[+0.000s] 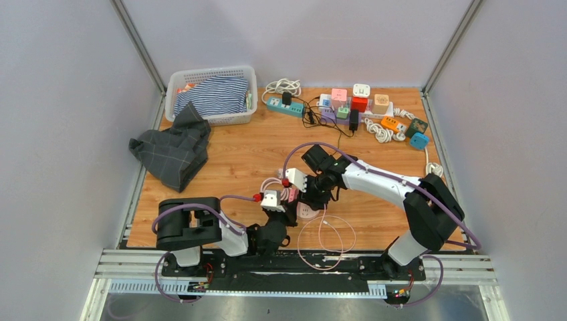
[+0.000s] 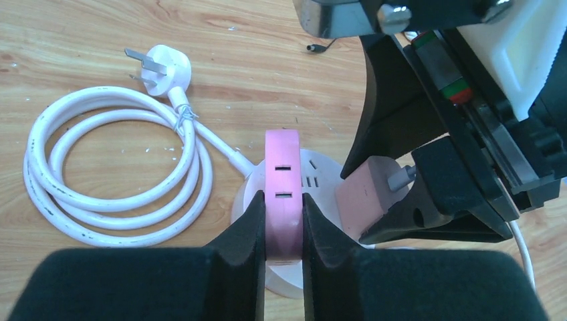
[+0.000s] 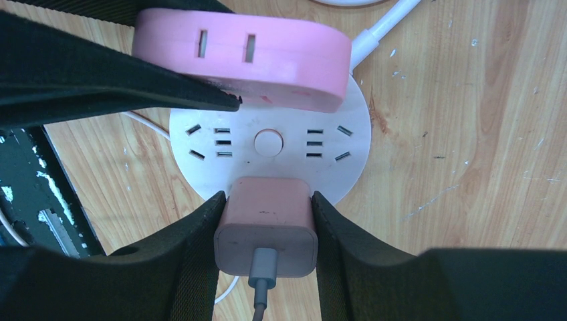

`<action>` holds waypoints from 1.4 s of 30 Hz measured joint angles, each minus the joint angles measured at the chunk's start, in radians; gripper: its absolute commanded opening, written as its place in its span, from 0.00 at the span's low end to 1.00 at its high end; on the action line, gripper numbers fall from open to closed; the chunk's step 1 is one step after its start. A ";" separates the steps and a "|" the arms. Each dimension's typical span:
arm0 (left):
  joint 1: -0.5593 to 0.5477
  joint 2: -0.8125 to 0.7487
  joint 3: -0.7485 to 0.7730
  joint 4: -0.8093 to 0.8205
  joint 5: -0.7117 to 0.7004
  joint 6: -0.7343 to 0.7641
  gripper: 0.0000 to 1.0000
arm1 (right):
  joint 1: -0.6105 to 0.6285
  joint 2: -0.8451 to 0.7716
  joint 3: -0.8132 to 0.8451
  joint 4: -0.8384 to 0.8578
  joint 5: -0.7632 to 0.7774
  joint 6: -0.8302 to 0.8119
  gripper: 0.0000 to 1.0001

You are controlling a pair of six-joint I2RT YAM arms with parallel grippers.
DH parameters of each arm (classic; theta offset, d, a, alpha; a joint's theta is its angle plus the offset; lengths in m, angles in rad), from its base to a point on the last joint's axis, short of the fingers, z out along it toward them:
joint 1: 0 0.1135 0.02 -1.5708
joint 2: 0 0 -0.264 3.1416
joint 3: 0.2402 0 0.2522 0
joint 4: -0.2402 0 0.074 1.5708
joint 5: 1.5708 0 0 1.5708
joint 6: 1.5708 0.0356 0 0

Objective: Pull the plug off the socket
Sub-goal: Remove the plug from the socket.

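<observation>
A round white socket (image 3: 281,170) lies on the wooden table, with a pink block (image 3: 241,57) standing on its top. A pink charger plug (image 3: 266,224) with a grey cable sits at the socket's near rim; its pins are hidden. My right gripper (image 3: 267,200) is shut on this plug, one finger on each side. My left gripper (image 2: 283,200) is shut on the pink block (image 2: 282,167) of the socket (image 2: 321,174). The plug (image 2: 364,194) shows to its right. In the top view both grippers meet at the socket (image 1: 307,211) near the front edge.
The socket's white cord (image 2: 114,167) lies coiled to the left and ends in a three-pin plug (image 2: 164,67). A thin cable loop (image 1: 327,241) lies by the arm bases. A basket (image 1: 210,73), a dark cloth (image 1: 174,150) and several power strips (image 1: 361,107) are at the back.
</observation>
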 measured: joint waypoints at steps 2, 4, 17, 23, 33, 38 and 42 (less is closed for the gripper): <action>0.002 0.000 0.001 0.001 0.003 0.006 0.00 | 0.000 0.000 0.000 0.000 0.001 0.000 0.04; -0.018 0.004 0.031 -0.034 -0.034 0.064 0.00 | 0.000 0.001 0.001 -0.002 0.002 0.001 0.04; -0.014 -0.021 0.016 -0.058 -0.003 0.063 0.00 | 0.000 0.003 0.002 -0.010 -0.007 0.003 0.04; 0.045 -0.017 -0.062 0.073 0.119 -0.060 0.00 | -0.004 0.004 0.003 -0.009 0.001 0.004 0.04; -0.014 -0.050 0.098 -0.262 -0.007 0.050 0.00 | -0.013 0.004 0.005 -0.016 0.010 0.003 0.04; 0.014 -0.112 0.074 -0.322 0.075 -0.010 0.00 | -0.013 0.005 0.005 -0.016 0.010 0.003 0.03; 0.054 -0.176 0.033 -0.352 0.170 -0.092 0.00 | -0.013 0.006 0.005 -0.016 0.010 0.003 0.03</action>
